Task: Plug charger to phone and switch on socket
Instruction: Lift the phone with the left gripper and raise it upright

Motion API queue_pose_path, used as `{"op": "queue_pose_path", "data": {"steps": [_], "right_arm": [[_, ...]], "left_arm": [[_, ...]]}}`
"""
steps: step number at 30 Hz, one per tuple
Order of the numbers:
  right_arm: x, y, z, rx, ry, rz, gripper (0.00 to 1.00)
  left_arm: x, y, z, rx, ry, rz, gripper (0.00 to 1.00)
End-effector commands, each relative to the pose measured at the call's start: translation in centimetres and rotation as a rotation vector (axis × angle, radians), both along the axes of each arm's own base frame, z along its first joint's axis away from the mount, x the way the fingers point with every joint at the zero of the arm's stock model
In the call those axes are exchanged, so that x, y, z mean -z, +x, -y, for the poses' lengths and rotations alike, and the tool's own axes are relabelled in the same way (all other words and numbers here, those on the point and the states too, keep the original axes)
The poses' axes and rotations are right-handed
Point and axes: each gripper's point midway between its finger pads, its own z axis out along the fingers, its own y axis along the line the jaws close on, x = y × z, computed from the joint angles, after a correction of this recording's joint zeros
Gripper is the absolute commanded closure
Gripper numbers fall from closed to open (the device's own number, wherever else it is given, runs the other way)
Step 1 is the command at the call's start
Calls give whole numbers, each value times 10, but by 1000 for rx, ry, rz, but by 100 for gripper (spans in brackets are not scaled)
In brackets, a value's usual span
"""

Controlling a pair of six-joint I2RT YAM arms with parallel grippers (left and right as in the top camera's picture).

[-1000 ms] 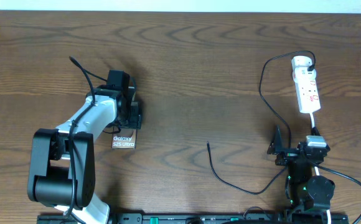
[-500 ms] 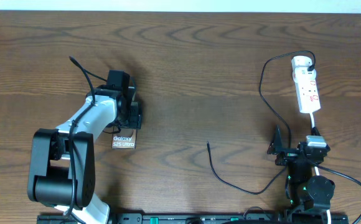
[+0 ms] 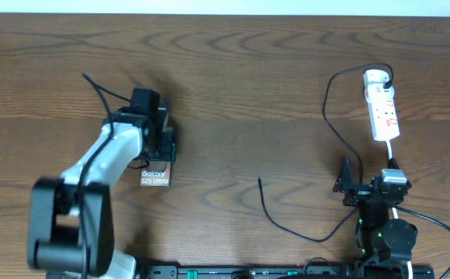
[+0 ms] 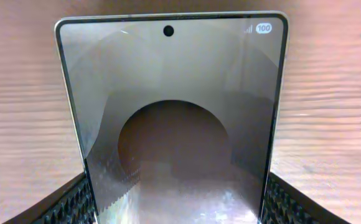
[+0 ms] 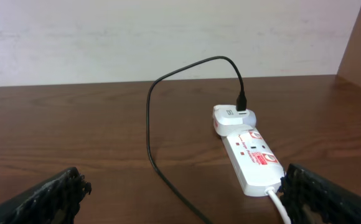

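Left jaws pinch the stiff, slick phone [image 4: 174, 124] by its long edges, right jaws gape empty; take limp charger [image 5: 147, 118] behind its tip [image 3: 259, 180].

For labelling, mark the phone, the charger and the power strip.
phone [image 3: 154, 177]: overhead view, its lettered end.
charger [image 5: 233, 120]: right wrist view, its white adapter.
power strip [image 3: 384, 115]: overhead view, middle of its body.

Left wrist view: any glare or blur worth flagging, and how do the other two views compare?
Left wrist: the phone screen shows a dark round patch with jagged banding. Overhead: left arm smeared by motion blur, rest crisp. Right wrist: power strip in focus, end effector fingers soft at the corners.
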Motion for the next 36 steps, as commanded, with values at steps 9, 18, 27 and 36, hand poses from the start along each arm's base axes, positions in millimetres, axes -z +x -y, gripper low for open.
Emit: {"op": "queue_pose_path", "data": {"steps": [9,18,27,36], "right_arm": [[1,0,1,4,-15,-5,1],[1,0,1,4,-15,-5,1],[1,0,1,4,-15,-5,1],[1,0,1,4,-15,-5,1]], "left_arm": [[-153,17,31,-238,-374,368,93],[-205,4,50,-671,-995,87,93],[-233,-6,50,-1068,-1314,-336,93],[-244,-14,59,-1255,-1387,-611,93]]}}
